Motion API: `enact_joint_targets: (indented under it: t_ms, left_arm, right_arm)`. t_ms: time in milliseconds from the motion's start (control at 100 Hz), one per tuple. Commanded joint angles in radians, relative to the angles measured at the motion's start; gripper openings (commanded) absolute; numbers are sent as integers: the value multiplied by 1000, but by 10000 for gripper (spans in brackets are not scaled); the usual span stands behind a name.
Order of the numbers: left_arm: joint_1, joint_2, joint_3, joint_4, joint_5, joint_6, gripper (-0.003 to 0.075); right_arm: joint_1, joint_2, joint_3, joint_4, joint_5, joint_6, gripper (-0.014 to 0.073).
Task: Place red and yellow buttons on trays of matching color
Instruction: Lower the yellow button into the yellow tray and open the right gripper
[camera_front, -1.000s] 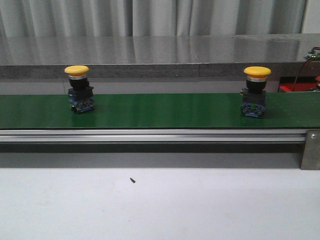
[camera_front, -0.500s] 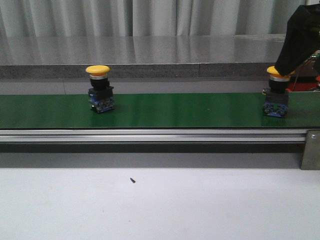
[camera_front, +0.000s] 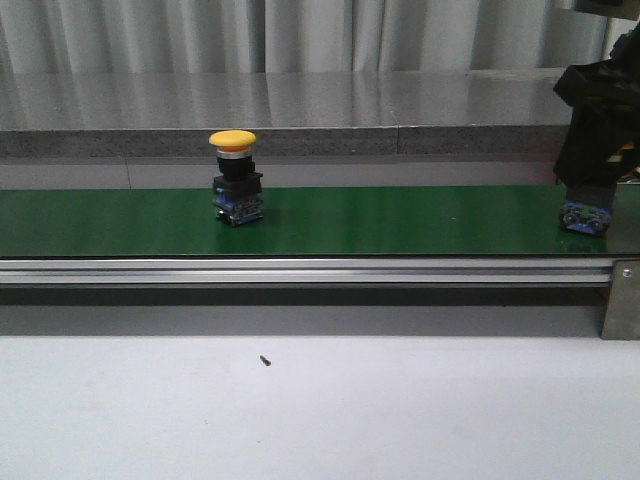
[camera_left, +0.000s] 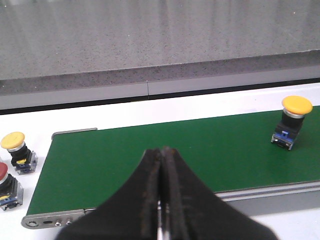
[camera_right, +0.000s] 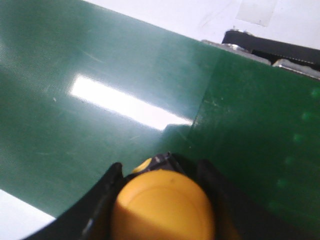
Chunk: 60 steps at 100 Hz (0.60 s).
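Right gripper (camera_right: 162, 200) pinches 1 yellow button (camera_right: 162, 207) at the green belt (camera_front: 400, 220) end; left gripper (camera_left: 161, 200) pressed together, empty.

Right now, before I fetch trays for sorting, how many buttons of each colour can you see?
Yellow buttons: 3. One midway along the belt, one at its right end, one off its left end.
Red buttons: 1, next to that last yellow one.
Total: 4.
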Motion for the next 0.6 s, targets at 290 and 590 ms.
enact_joint_targets:
  t_ms: [290,590]
  left_arm:
    - [-9,1,-27,-26,-56,-8,-20]
    - [-9,1,-27,-26,-56,-8,-20]
  right_arm:
    - [-134,-182,-28,-73,104,34,267]
    - [-410,-231,-11,-33,138,34,267]
